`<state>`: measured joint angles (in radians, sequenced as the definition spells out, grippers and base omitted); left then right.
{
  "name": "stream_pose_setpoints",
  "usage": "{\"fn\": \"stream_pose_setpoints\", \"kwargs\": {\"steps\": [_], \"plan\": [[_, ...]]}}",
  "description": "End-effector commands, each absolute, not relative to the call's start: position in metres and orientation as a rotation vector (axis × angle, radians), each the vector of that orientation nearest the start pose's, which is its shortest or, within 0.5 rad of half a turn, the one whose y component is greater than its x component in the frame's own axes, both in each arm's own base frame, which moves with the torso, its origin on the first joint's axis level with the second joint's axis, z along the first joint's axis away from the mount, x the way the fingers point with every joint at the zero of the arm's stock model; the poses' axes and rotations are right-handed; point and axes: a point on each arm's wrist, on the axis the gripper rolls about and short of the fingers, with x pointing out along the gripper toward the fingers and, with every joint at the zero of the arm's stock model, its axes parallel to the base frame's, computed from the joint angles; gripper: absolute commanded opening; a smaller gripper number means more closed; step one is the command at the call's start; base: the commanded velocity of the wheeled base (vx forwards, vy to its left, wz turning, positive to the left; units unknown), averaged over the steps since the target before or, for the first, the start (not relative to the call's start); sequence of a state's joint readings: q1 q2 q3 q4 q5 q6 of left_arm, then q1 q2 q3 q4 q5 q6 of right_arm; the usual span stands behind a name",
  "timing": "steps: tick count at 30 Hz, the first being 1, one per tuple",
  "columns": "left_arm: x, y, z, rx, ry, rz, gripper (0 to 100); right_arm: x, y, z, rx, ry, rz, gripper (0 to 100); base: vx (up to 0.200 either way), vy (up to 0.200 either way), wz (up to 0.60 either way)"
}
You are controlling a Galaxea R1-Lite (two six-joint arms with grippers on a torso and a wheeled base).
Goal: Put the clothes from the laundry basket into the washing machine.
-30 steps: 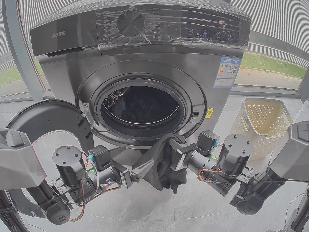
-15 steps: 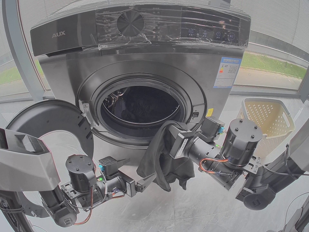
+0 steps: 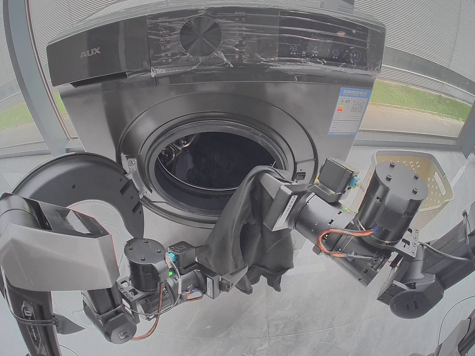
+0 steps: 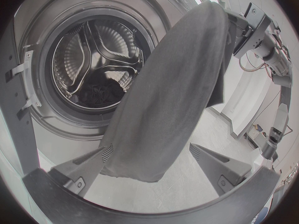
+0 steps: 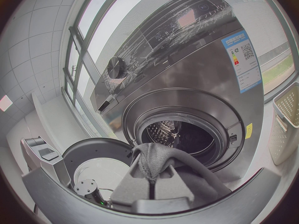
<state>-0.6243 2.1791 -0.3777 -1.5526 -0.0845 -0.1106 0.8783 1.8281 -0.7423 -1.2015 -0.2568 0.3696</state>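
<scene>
A dark grey garment (image 3: 247, 233) hangs from my right gripper (image 3: 269, 186), which is shut on its top edge, just in front of the lower right rim of the washing machine's (image 3: 222, 100) open drum. In the right wrist view the cloth (image 5: 162, 157) bunches between the shut fingers (image 5: 168, 184). My left gripper (image 3: 237, 279) is open low down, and the garment's lower end (image 4: 168, 103) hangs between its fingers (image 4: 93, 162). Dark clothes (image 4: 99, 92) lie inside the drum. The beige laundry basket (image 3: 438, 174) stands on the floor to the right, partly hidden by my right arm.
The round machine door (image 3: 74, 184) stands swung open at the left, close to my left arm. Grey tiled floor (image 3: 297, 317) lies below the garment. Windows run behind the machine.
My right gripper has risen with the garment and moved closer to the drum opening. My left arm has dropped lower and shifted right, so its open fingers now sit at the garment's lower end.
</scene>
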Motion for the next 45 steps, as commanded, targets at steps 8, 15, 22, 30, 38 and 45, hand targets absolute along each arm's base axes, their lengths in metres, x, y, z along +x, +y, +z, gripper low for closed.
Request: {"fn": "stream_pose_setpoints", "kwargs": {"steps": [8, 15, 22, 30, 38, 45], "plan": [[0.269, -0.189, 0.013, -0.04, 0.288, -0.659, 100, 0.208, 0.249, 0.186, 0.431, 0.005, 0.651, 0, 0.0, 0.0, 0.0], [0.281, -0.186, 0.021, -0.061, 0.237, -0.589, 0, 0.207, 0.248, 0.184, 0.429, 0.01, 0.648, 0, 0.0, 0.0, 0.0], [0.274, -0.178, 0.049, -0.082, 0.173, -0.586, 0, 0.211, 0.245, 0.179, 0.432, 0.027, 0.631, 0, 0.0, 0.0, 0.0], [0.249, -0.161, 0.102, -0.125, 0.048, -0.594, 0, 0.228, 0.228, 0.153, 0.384, 0.091, 0.542, 0, 0.0, 0.0, 0.0], [0.236, -0.142, 0.109, -0.133, 0.051, -0.563, 0, 0.23, 0.217, 0.13, 0.352, 0.145, 0.52, 0, 0.0, 0.0, 0.0], [0.231, -0.138, 0.115, -0.137, 0.036, -0.562, 0, 0.237, 0.206, 0.117, 0.331, 0.181, 0.47, 0, 0.0, 0.0, 0.0]]}}
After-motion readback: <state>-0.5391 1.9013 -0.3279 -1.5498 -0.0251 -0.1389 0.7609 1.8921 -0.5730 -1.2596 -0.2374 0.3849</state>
